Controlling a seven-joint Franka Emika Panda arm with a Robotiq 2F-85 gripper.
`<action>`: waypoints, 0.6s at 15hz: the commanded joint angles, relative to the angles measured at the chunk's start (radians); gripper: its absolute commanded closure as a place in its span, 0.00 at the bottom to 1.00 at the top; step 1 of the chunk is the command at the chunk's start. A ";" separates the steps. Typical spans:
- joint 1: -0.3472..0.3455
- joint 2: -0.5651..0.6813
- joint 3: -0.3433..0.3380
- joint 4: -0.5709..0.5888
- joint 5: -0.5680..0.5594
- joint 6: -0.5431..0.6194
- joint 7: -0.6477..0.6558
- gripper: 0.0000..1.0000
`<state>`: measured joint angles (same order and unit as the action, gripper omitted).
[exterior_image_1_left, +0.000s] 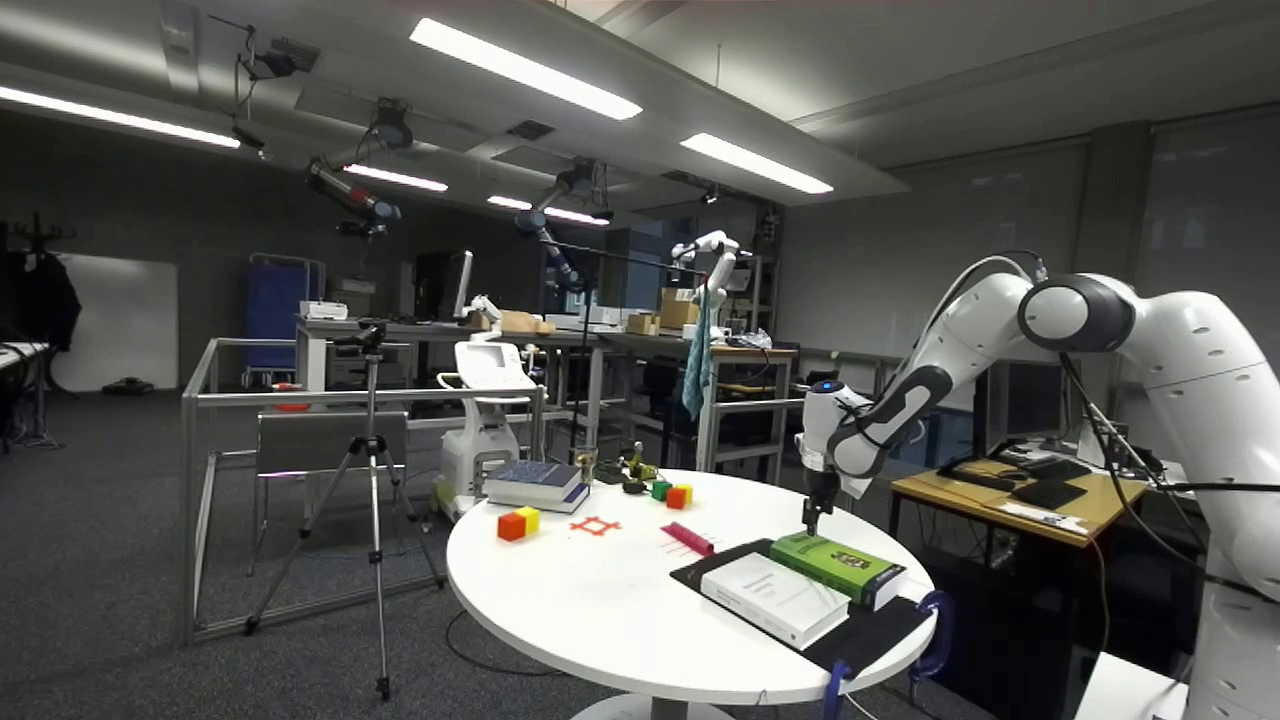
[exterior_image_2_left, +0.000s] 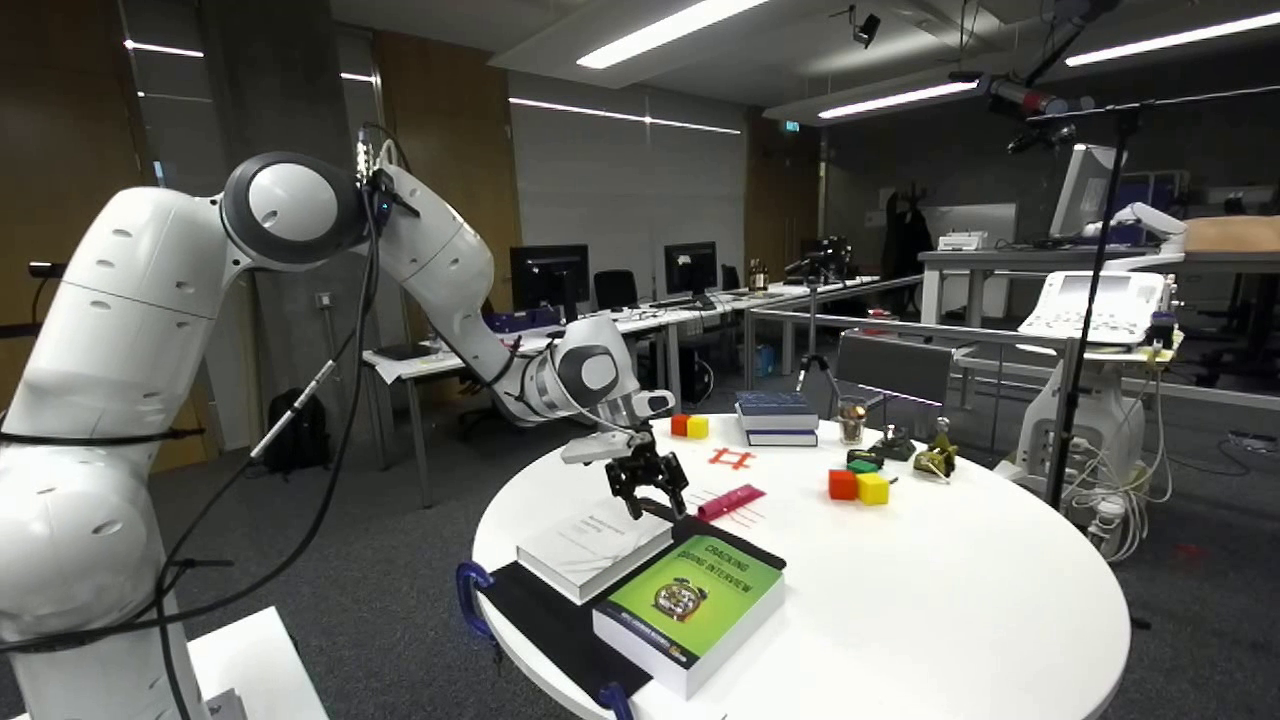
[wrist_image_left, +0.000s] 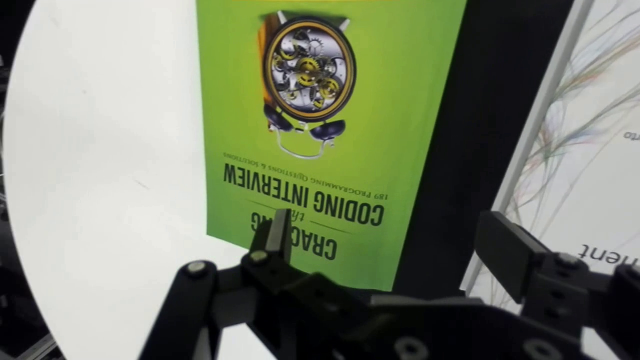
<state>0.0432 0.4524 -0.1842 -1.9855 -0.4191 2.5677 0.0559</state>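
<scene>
My gripper stands open with nothing between its fingers, pointing down at the books. In the wrist view one finger overlaps the title of a thick green book. The opposite finger overlaps the edge of a white book. Both books lie flat, side by side, on a black sheet that shows in the gap. In an exterior view the gripper hangs near the far ends of the green book and white book; it appears apart from both.
Blue clamps grip the round white table's edge. Farther over lie a pink roll, an orange-red grid shape, coloured blocks, stacked blue books, a glass and small dark-and-gold items.
</scene>
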 joint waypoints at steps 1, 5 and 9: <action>0.059 -0.007 -0.079 -0.032 -0.152 0.067 0.146 0.00; 0.085 0.013 -0.118 -0.040 -0.273 0.113 0.269 0.00; 0.094 0.037 -0.120 -0.038 -0.374 0.112 0.361 0.00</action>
<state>0.1140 0.4867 -0.2804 -2.0053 -0.7206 2.6490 0.3469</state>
